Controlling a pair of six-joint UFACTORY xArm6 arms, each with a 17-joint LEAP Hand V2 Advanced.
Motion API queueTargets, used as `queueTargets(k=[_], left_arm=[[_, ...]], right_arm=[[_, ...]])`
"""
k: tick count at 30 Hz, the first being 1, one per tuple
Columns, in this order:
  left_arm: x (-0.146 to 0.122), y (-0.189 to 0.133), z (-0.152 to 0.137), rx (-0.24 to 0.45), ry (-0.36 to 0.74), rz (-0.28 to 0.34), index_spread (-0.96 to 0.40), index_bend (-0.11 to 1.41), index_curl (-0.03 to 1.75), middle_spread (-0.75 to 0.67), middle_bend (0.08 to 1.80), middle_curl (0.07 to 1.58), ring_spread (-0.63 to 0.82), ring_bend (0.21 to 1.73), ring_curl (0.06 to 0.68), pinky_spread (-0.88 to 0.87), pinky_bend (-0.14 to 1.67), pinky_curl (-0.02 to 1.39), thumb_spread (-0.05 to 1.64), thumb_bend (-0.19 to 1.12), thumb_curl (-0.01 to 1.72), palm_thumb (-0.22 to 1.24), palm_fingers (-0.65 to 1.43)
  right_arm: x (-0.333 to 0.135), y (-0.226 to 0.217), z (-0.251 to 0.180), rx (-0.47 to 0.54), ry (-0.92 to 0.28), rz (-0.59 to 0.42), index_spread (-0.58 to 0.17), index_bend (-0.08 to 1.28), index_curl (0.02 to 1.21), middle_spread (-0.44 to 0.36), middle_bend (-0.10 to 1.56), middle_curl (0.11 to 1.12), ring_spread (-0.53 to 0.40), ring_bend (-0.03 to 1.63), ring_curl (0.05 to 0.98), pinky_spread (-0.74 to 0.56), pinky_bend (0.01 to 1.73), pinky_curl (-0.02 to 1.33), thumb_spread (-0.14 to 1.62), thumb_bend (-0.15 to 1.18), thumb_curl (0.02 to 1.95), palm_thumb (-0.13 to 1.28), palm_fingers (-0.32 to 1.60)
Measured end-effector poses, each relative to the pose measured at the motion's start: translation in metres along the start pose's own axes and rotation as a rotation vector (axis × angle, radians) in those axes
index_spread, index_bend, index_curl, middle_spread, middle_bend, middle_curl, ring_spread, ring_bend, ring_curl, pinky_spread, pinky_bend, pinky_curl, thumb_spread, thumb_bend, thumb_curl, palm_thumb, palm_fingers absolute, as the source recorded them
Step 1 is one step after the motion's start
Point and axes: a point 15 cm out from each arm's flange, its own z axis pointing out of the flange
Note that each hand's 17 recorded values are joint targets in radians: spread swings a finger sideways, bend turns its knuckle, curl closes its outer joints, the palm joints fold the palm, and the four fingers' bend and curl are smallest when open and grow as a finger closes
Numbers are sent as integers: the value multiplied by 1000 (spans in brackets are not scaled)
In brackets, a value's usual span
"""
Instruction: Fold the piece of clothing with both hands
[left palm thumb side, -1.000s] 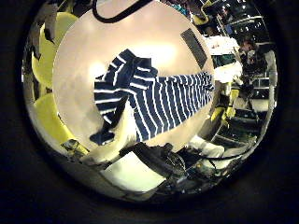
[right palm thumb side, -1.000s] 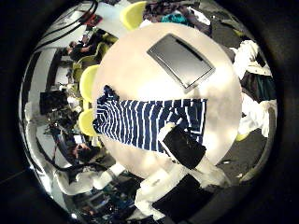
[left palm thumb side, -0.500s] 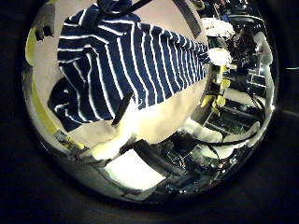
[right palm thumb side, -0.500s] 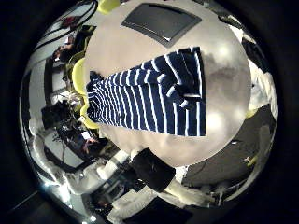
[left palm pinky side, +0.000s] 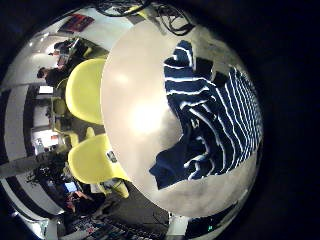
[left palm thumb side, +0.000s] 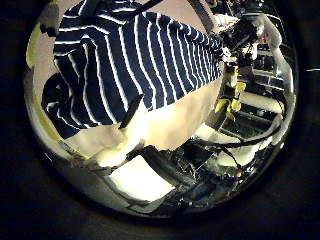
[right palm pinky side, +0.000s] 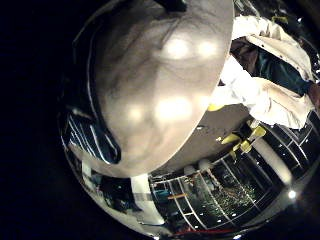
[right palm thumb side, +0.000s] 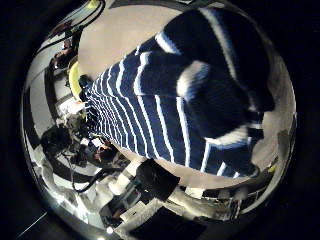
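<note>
A striped long-sleeved garment (left palm pinky side: 215, 110) lies on a round table (left palm pinky side: 135, 110), rumpled at one end. In the left thumb side palm view the garment (left palm thumb side: 130, 60) fills much of the picture, so it is close under my left hand (left palm thumb side: 135, 165). One straight finger (left palm thumb side: 128, 115) reaches to the cloth's edge without gripping it. In the right thumb side palm view the garment (right palm thumb side: 190, 95) is very close to my right hand (right palm thumb side: 150, 185). The right little finger side palm view shows bare table (right palm pinky side: 160, 80) with the garment (right palm pinky side: 95, 135) at its edge.
Two chairs (left palm pinky side: 85, 90) (left palm pinky side: 90, 160) stand against the table's edge beside the garment's far side. White clothing shows beyond the table rim in the right little finger side palm view.
Both palm cameras have moved much closer to the garment, which now fills far more of the left and right thumb side views. The garment's end at my right hand is now bunched up off the table.
</note>
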Motion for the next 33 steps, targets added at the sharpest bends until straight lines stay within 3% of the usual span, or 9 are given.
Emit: queueTargets(k=[8,12,15,17,19,20,25,33], left_arm=[[-4,-7,-2,1,1,1,-110,180,504,20,203,480,-61,793,288,-98,473,553,1119,-20,307,397,294],[-1,-12,-3,-1,0,8,-109,182,492,7,207,475,-70,784,283,-99,466,546,1119,-21,305,398,306],[-2,-14,-4,-2,-2,9,-109,178,483,3,202,471,-73,783,281,-99,466,544,1119,-18,305,404,316],[-2,-14,-2,-5,-2,9,-109,177,476,-3,204,469,-82,785,279,-100,464,542,1119,-19,304,406,321],[-4,-14,-1,-7,-3,7,-109,177,471,-7,205,469,-87,784,277,-105,462,540,1119,-20,303,408,324],[-4,-14,0,-9,-3,6,-109,177,468,-8,205,468,-89,783,277,-106,461,539,1119,-20,303,408,324],[-3,-8,8,-31,0,15,-109,180,460,-11,204,464,-94,780,272,-112,457,535,1116,-20,304,417,330],[-9,28,32,-96,12,18,-109,179,449,-13,201,459,-96,778,269,-116,464,531,1130,-17,303,431,342]], right_arm=[[-3,0,5,-16,6,-7,-167,150,294,15,417,397,-13,895,335,318,618,395,1039,-17,313,346,459],[-4,13,15,-84,-6,-10,-195,172,294,-41,522,435,-111,1003,365,233,641,393,1049,-17,320,376,601],[-1,16,18,-99,-14,-8,-234,170,292,-96,606,466,-182,1066,371,34,789,403,1063,2,339,455,916],[2,17,14,-89,-24,-1,-284,237,336,-142,698,514,-212,1108,404,-182,881,435,1079,14,360,535,1222],[6,18,11,-85,-30,6,-309,286,371,-154,772,547,-214,1127,426,-256,909,459,1085,12,367,568,1271],[7,20,9,-84,-32,7,-336,389,420,-156,835,574,-214,1130,439,-292,942,476,1087,26,382,628,1339],[9,29,-5,-76,-33,1,-367,689,565,-163,1012,652,-214,1225,491,-300,1105,549,1088,50,427,783,1351],[30,63,-30,-91,-54,0,-339,931,711,-153,1187,726,-209,1351,564,-256,1272,654,1097,90,509,975,1201]])
